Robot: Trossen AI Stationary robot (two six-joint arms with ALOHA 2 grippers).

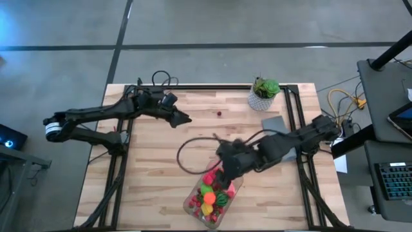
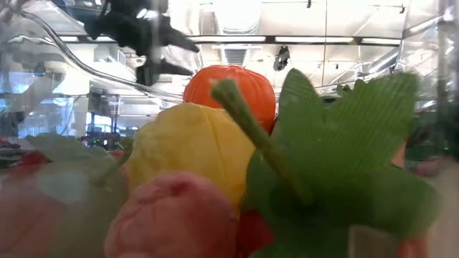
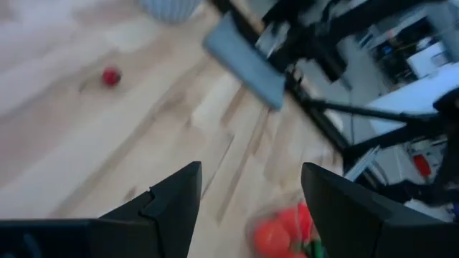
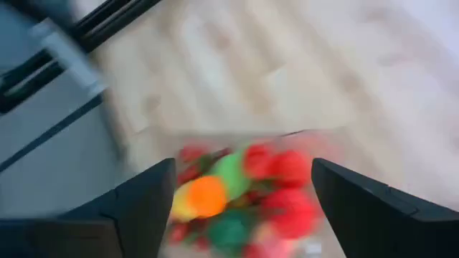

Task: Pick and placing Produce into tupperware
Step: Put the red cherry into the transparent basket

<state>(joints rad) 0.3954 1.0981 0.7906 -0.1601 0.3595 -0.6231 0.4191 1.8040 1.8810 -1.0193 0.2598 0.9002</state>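
Moving my right claw (image 1: pixel 222 169), fingers spread and empty, high over the upper end of the tupperware (image 1: pixel 193 207) at lower centre of the high view, I judge its load of produce (image 1: pixel 211 193) light, small and rounded, likely slick plastic that rolls. One stray red berry (image 1: pixel 219 114) lies well apart in the upper middle of the desk (image 1: pixel 148 180); I would pinch it across its middle. The tupperware's long axis runs diagonally, lower left to upper right. My left claw (image 1: pixel 187 118), fingers also spread, moves at upper left, pointing toward that berry.
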